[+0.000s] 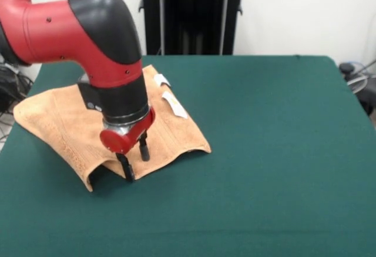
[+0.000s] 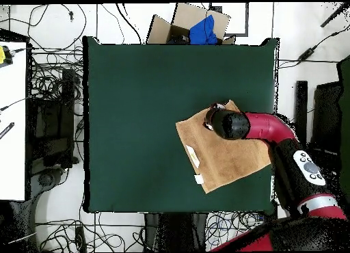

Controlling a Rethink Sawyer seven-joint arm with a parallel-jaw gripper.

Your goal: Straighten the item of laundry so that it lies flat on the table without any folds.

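Orange-tan towel [image 1: 64, 119] spread on the dark green bench [image 1: 270, 151], toward the left side in the front view and near the right edge in the overhead view, its inner edge reaching about the bench's middle. Mostly flat, yet not wholly: near edge lifted off the cloth in the front view, arching up with a shadowed gap beneath, one corner [image 1: 202, 146] curling down to the felt on the right and another [image 1: 89, 185] touching down at the lower left. Two small white tags [image 1: 174, 104] along the towel's right-hand edge in the front view, one behind the other; same tags seen on the towel's left edge from overhead. Red and black arm [image 1: 76, 33] reaching down over the towel, wrist covering much of its middle. Fingers [image 1: 134, 158] parted by a moderate gap, black tips pointing down, one tip at the raised near edge of the towel and the other just behind it on the fabric; whether the cloth is pinched between them, cannot tell, though nothing visibly clamped. From overhead, black wrist end [image 2: 225, 122] sitting above the towel's upper corner, fingers hidden beneath it. Cables and boxes on the floor around the bench.
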